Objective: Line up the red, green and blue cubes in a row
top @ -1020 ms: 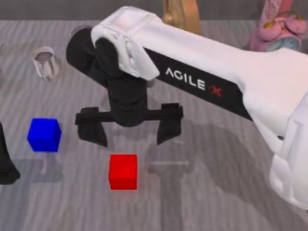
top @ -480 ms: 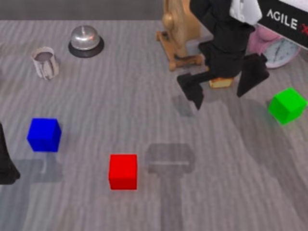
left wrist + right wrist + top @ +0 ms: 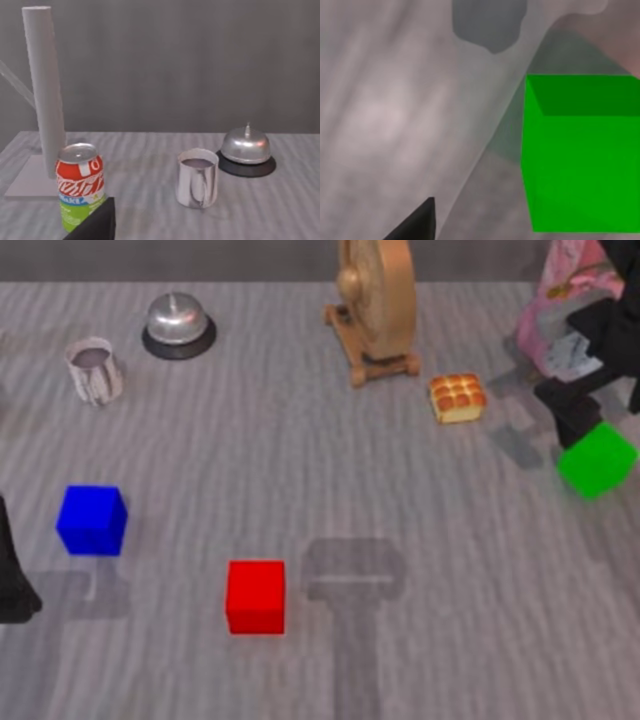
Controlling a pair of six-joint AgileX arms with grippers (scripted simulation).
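Only an unreadable red-and-green label on the soda can (image 3: pixel 80 192).

My right gripper (image 3: pixel 600 405) is cut off by the top view's right edge; only one dark finger shows, so I can't tell the jaw state. It overlaps the green cube's (image 3: pixel 597 461) upper corner; contact unclear. In the right wrist view the green cube (image 3: pixel 580 155) runs off the right edge, and only a finger tip (image 3: pixel 417 222) shows. My left gripper (image 3: pixel 12 585) is clipped at the top view's left edge, a dark sliver; the left wrist view shows just a corner (image 3: pixel 95 225). The pink object (image 3: pixel 565 300) at the back right is half hidden and cropped, so I can't identify it.
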